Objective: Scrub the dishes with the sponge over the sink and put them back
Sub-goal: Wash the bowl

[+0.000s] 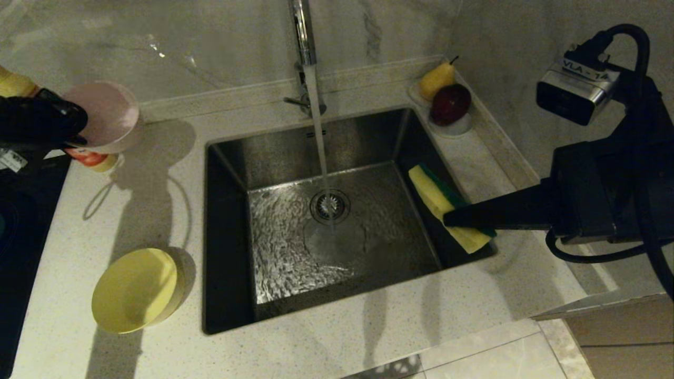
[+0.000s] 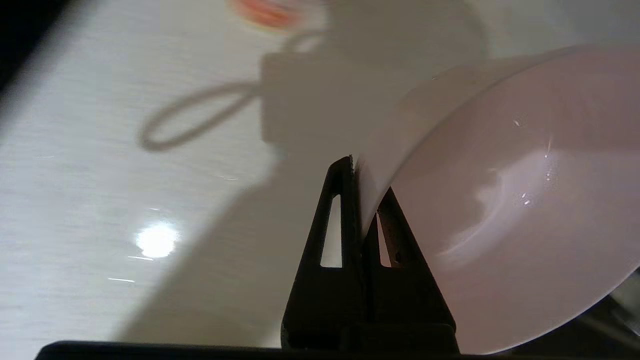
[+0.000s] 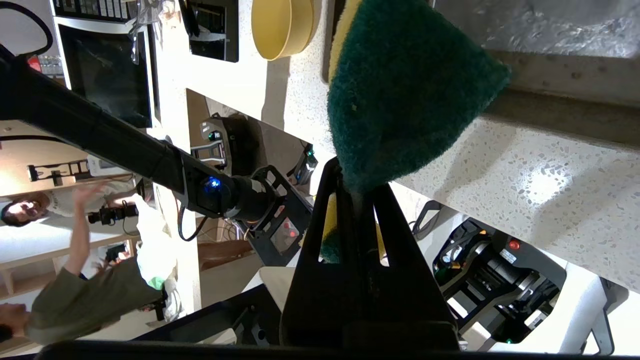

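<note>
We look down on a pale speckled counter (image 1: 158, 210) with a square steel sink (image 1: 226, 173) set into it. A stream of water (image 1: 318, 131) falls from the tap (image 1: 303, 31) onto the round drain strainer (image 1: 330, 205).

Our left gripper (image 2: 361, 200) is raised over the counter, well to the left of the sink. Its two black fingers are clenched on the rim of the pale pink bowl (image 2: 525, 200), one finger inside the rim and one outside. The bowl stands out from the fingertips, tilted on its side, with its glossy inside facing the wrist camera. Just under this gripper a red-and-yellow object (image 1: 95, 159) lies on the counter; we cannot tell what it is.

Our right gripper (image 1: 453, 217) reaches in from the right, over the sink's right edge. It is clamped on the sponge (image 1: 447, 205), which pokes out past the fingertips towards the basin, yellow foam facing the water and green scouring layer (image 3: 400, 95) facing away.

The yellow bowl (image 1: 136, 290) sits on the counter, well apart from both grippers, near the sink's front left corner. Beyond the right gripper, at the sink's far right corner, a small white dish (image 1: 457, 128) holds a yellow pear (image 1: 436, 80) and a dark red apple (image 1: 452, 103).
</note>
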Controlling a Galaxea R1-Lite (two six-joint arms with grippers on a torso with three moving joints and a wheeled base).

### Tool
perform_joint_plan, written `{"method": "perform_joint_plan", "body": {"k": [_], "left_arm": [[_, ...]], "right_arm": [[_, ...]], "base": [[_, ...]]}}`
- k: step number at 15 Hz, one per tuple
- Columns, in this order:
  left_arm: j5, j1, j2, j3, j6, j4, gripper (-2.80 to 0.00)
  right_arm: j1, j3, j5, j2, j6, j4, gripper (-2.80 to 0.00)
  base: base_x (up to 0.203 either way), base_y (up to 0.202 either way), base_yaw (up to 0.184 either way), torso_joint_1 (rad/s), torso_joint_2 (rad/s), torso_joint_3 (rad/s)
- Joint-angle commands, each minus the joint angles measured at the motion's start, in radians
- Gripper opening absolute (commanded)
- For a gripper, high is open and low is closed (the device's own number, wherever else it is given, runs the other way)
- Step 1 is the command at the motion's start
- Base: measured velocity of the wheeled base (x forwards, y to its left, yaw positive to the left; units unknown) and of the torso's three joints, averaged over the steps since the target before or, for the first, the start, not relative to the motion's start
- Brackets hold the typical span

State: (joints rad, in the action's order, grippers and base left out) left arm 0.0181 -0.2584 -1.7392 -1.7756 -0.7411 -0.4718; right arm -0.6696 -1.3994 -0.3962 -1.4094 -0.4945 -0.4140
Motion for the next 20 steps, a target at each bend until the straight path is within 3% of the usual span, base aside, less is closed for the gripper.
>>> {"method": "perform_joint_plan", "body": {"k": [1, 4, 7, 11, 16, 20], "left_arm": [[0.003, 0.101, 0.013, -0.05, -0.011, -0.008, -2.8], [0.038, 0.287, -0.027, -0.097, 0.004, -0.049, -2.8], [0.169, 0.464, -0.129, -0.149, 0.021, -0.113, -2.8], [0.203, 0.648, -0.22, -0.157, 0.024, -0.116, -2.8], [0.203, 0.74, -0.302, -0.157, -0.027, -0.093, -2.8], [0.203, 0.743, -0.307, -0.157, -0.029, -0.068, -2.8]], "right_arm": [[-0.001, 0.0, -0.004, 0.004, -0.003, -0.002, -2.8], [-0.001, 0.002, -0.004, 0.005, -0.003, -0.002, -2.8], [-0.001, 0.003, -0.003, 0.012, -0.003, -0.002, -2.8], [0.001, 0.03, 0.0, 0.036, -0.001, -0.001, -2.8], [0.01, 0.063, -0.003, 0.068, -0.001, 0.042, -2.8], [0.011, 0.068, -0.003, 0.07, -0.001, 0.046, -2.8]], "base": [[0.0, 0.0, 0.0, 0.0, 0.0, 0.0], [0.0, 0.0, 0.0, 0.0, 0.0, 0.0], [0.0, 0.0, 0.0, 0.0, 0.0, 0.0], [0.0, 0.0, 0.0, 0.0, 0.0, 0.0], [0.0, 0.0, 0.0, 0.0, 0.0, 0.0], [0.0, 0.0, 0.0, 0.0, 0.0, 0.0]]}}
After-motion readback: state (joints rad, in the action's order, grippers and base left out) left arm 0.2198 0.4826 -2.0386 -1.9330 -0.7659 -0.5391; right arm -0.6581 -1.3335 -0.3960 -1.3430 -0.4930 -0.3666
